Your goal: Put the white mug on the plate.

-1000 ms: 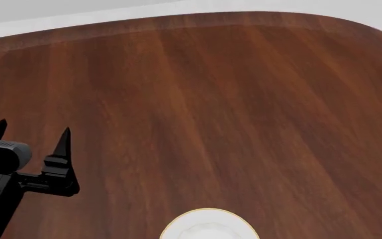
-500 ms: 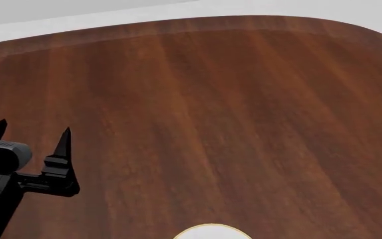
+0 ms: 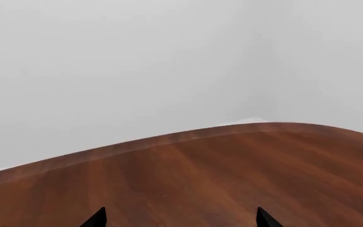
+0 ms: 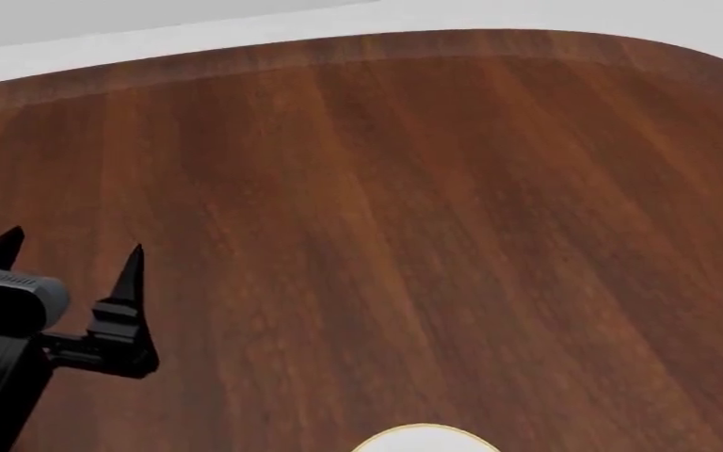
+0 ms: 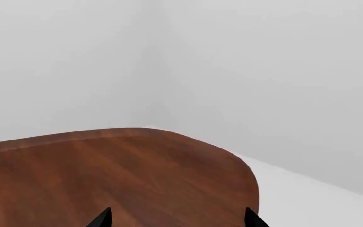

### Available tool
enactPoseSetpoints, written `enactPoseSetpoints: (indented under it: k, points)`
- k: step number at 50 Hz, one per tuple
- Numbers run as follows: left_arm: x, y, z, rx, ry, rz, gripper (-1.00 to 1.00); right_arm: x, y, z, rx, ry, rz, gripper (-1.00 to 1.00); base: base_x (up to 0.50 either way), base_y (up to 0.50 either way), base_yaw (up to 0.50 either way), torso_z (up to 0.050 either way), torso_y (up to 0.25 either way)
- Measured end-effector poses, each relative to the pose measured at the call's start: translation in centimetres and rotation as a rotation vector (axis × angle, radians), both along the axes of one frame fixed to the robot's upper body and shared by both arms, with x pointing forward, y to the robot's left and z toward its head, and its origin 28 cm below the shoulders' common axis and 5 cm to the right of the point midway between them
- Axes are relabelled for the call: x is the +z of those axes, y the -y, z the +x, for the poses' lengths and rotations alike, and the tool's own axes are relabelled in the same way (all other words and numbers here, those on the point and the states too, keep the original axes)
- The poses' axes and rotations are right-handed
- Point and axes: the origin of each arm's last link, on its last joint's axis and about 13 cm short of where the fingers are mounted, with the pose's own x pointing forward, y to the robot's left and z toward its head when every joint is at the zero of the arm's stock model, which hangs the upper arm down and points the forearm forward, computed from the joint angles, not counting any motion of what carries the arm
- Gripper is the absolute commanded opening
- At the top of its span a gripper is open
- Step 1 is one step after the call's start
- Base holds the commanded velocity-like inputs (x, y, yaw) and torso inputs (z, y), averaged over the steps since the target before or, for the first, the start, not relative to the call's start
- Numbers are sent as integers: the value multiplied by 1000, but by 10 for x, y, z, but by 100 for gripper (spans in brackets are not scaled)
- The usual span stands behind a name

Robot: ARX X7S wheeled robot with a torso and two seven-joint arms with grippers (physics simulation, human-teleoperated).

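plate [image 4: 425,440] cut off by head view's lower edge

Dark wooden table [image 4: 437,207] — seemingly just the plate [image 4: 427,440] lying at its near edge.

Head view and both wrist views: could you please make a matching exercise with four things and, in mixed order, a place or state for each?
1. black left gripper
2. black right gripper
3. round white gold-rimmed plate
4. brown wooden table

a. fills most of the head view
b. open, seen only in its own wrist view
c. a sliver at the head view's bottom edge
d. open, at the head view's left

Pairs: 1-d, 2-b, 3-c, 4-a.
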Motion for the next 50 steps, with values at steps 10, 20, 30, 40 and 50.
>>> enactPoseSetpoints:
  k: [10, 20, 30, 40, 50]
  points:
    - [-6, 2, -1, -21, 7, 6, 100, -2, -1, 0, 2, 0, 1, 100, 0, 0, 0, 0, -187]
    - [-10, 2, -2, -30, 5, 11, 100, -4, -1, 0, 1, -3, 2, 100, -1, 0, 0, 0, -196]
    - [-11, 2, -2, -30, 4, 14, 100, -4, -2, 0, -1, -4, 2, 100, -1, 0, 0, 0, -196]
    - [-13, 3, -1, -17, -10, 11, 100, -6, -1, -1, -4, -7, 5, 100, -1, 0, 0, 0, -64]
    - [-14, 3, -1, -6, -25, 4, 100, -8, -1, 0, -4, -10, 8, 100, 0, 0, 0, 0, 0]
